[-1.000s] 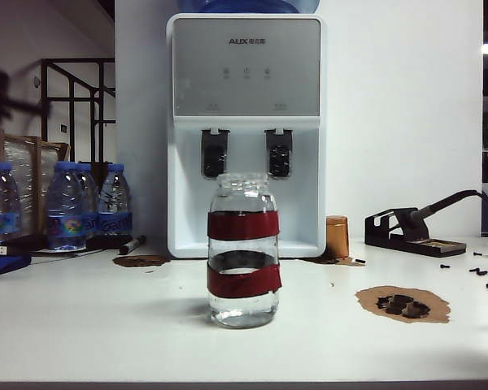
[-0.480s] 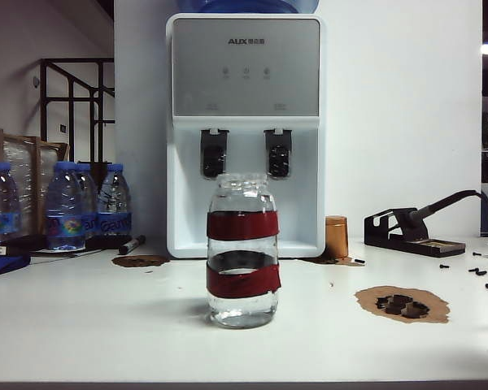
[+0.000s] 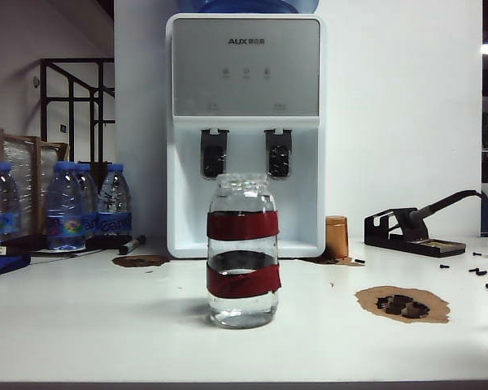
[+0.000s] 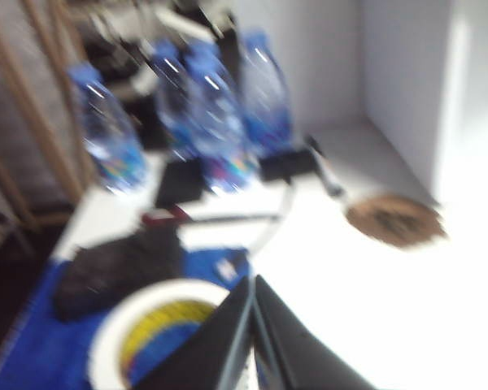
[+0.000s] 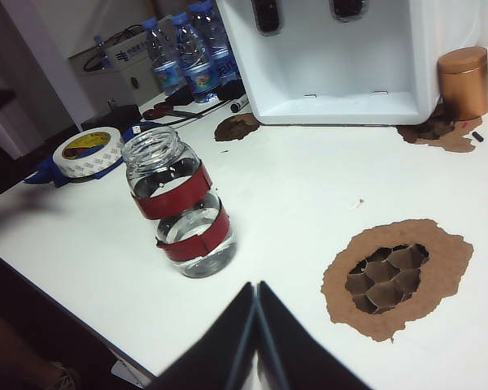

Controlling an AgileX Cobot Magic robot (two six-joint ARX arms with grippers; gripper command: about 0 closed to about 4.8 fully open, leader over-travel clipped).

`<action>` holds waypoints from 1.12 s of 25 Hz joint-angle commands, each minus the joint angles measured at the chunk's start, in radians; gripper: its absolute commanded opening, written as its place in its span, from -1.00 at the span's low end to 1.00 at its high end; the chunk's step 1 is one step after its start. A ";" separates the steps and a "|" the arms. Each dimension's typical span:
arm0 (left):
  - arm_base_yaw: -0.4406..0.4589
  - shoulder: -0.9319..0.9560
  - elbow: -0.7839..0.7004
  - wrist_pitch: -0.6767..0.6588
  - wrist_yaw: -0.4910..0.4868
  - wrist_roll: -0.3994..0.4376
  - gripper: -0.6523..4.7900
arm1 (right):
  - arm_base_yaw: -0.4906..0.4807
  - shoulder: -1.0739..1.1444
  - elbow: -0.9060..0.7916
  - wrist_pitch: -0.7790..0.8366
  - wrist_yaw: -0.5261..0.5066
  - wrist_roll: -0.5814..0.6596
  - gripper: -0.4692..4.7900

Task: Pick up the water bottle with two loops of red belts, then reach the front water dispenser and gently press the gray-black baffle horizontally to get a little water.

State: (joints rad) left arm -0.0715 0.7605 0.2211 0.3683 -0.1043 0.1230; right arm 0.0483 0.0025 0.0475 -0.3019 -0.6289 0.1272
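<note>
The water bottle (image 3: 242, 252), a clear wide-mouthed jar with two red bands and a little water, stands alone mid-table, in front of the white water dispenser (image 3: 246, 73). The gray-black baffle (image 3: 214, 154) is the left paddle under the silver panel. Neither gripper shows in the exterior view. In the right wrist view my right gripper (image 5: 256, 286) is shut and empty, held back from the water bottle (image 5: 179, 207), with the dispenser (image 5: 342, 73) and baffle (image 5: 266, 12) beyond. My left gripper (image 4: 254, 280) is nearly shut in a blurred view of the table's left end.
Blue-capped plastic bottles (image 3: 65, 207) and a marker (image 3: 132, 244) sit at the back left. A tape roll (image 5: 88, 150) lies on blue cloth at the left edge. A copper can (image 3: 336, 237), a soldering-iron stand (image 3: 407, 231), a torn brown cardboard patch (image 3: 403, 303) and loose screws (image 3: 480, 272) occupy the right.
A dark blurred arm at the exterior view's upper left has moved out of that view. The water bottle has stayed where it was.
</note>
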 commanded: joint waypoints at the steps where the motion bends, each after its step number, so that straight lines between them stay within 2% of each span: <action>1: 0.054 -0.003 -0.033 0.080 0.048 0.031 -0.78 | -0.001 0.000 0.002 0.013 0.001 -0.002 -0.83; 6: 0.133 -0.090 -0.111 0.098 0.154 0.031 -0.78 | -0.001 0.000 0.002 0.013 0.000 -0.001 -0.83; 11: 0.148 -0.245 -0.205 0.096 0.160 0.038 -0.78 | -0.001 0.000 0.002 0.013 0.001 -0.002 -0.83; 13: 0.146 -0.358 -0.216 -0.020 0.180 0.039 -0.78 | -0.001 0.000 0.002 0.012 0.001 -0.002 -0.83; 17: 0.146 -0.457 -0.216 -0.154 0.204 0.037 -0.78 | -0.001 0.000 0.002 0.012 0.001 -0.002 -0.83; 22: 0.134 -0.672 -0.216 -0.418 0.228 0.037 -0.78 | -0.001 0.000 0.002 0.012 0.001 -0.002 -0.83; 25: 0.104 -0.756 -0.216 -0.512 0.226 0.037 -0.78 | -0.001 0.000 0.002 0.012 0.001 -0.002 -0.83; 28: 0.074 -0.760 -0.216 -0.528 0.221 0.039 -0.78 | -0.001 0.000 0.002 0.012 0.008 -0.002 -0.83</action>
State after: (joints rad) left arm 0.0101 0.0029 0.0067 -0.1440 0.1184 0.1574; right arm 0.0479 0.0025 0.0475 -0.3012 -0.6285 0.1272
